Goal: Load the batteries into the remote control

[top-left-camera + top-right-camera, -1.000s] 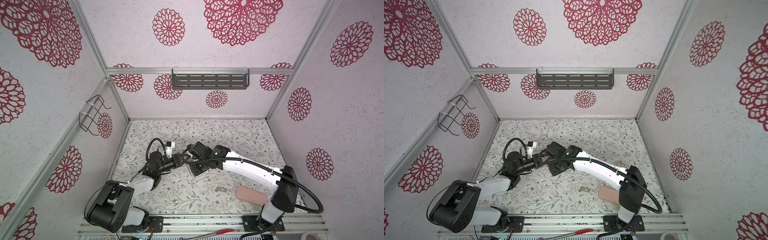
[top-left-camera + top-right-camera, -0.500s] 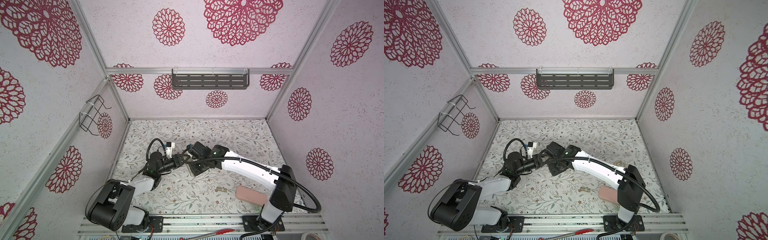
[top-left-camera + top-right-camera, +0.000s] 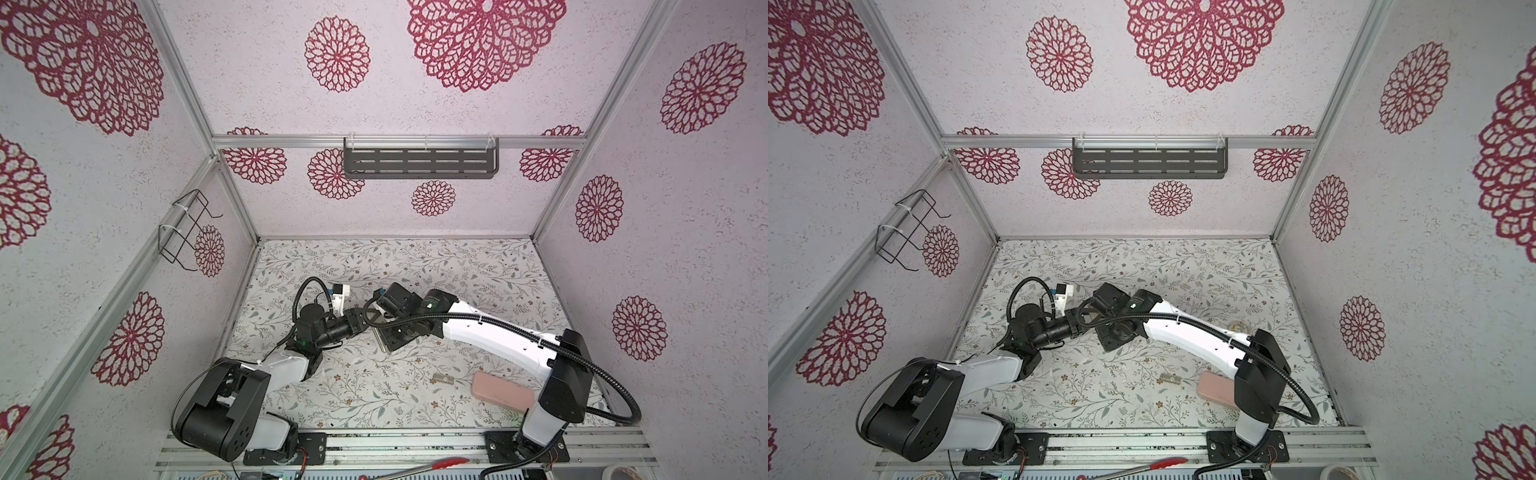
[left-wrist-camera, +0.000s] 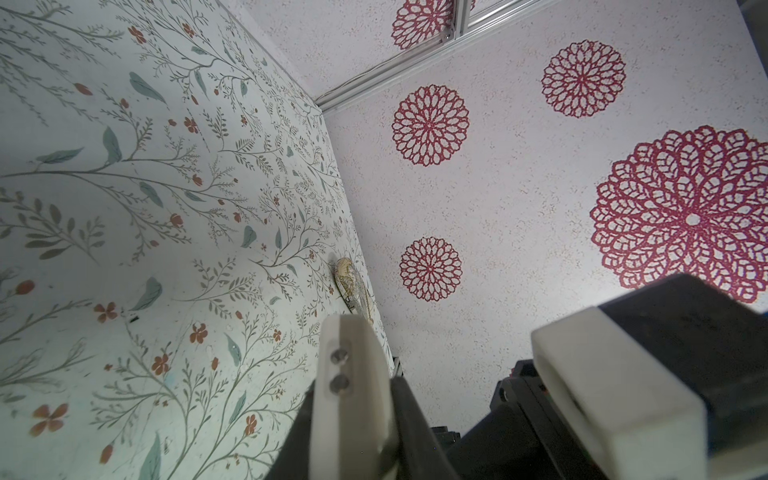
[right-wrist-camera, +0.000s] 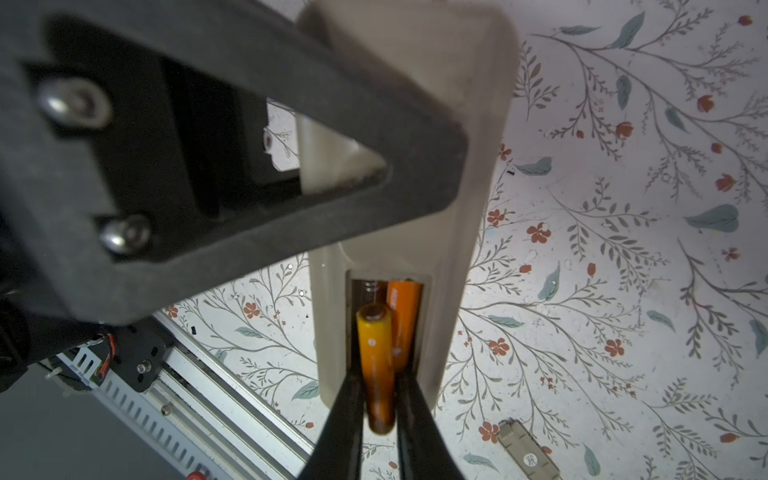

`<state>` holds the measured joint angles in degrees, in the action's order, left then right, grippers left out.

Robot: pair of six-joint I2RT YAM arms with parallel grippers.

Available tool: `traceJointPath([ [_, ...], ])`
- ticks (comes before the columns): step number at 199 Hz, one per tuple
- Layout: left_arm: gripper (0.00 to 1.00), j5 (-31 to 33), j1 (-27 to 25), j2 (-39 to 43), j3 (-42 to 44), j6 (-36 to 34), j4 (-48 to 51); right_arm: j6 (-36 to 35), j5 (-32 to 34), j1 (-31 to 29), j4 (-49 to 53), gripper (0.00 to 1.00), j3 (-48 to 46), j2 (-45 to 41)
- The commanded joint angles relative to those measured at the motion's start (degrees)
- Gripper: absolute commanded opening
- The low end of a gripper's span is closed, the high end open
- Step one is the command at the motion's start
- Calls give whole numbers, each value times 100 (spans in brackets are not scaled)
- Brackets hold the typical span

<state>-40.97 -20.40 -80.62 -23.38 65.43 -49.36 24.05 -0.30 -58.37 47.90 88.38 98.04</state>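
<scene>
Fig.: floral tabletop (image 3: 415, 266) w/ pink oblong pad (image 3: 503, 390) at front right, small beige plate (image 3: 443, 378) near it. Back wall: dark slotted shelf (image 3: 420, 163). L wall: wire rack (image 3: 183, 232). Front rail: red-handled tool (image 3: 451, 462).

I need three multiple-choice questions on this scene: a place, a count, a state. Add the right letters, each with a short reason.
1. The small beige lid lies: A on the table; B in a drawer; C on a chair.
2. Count of batteries in the right wrist view: A one; B two; C four.
3. The compartment of the remote control is: A open; B shut; C taped.

1 A: it lies on the floral table.
2 B: a seated battery and a held battery between the fingers of the right gripper.
3 A: batteries show inside it.
</scene>
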Motion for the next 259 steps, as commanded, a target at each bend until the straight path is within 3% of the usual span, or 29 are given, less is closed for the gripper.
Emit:
traceJointPath([
  [1, 0, -148, -68, 31, 26, 155, -505, -13, 120, 66, 201, 20, 215, 64],
  [200, 0, -149, -69, -15, 79, 179, -610, -68, -6, 65, 189, 24, 500, 163],
  [259, 0, -191, -69, 20, 79, 207, -575, -170, 134, 63, 401, 36, 877, 40],
])
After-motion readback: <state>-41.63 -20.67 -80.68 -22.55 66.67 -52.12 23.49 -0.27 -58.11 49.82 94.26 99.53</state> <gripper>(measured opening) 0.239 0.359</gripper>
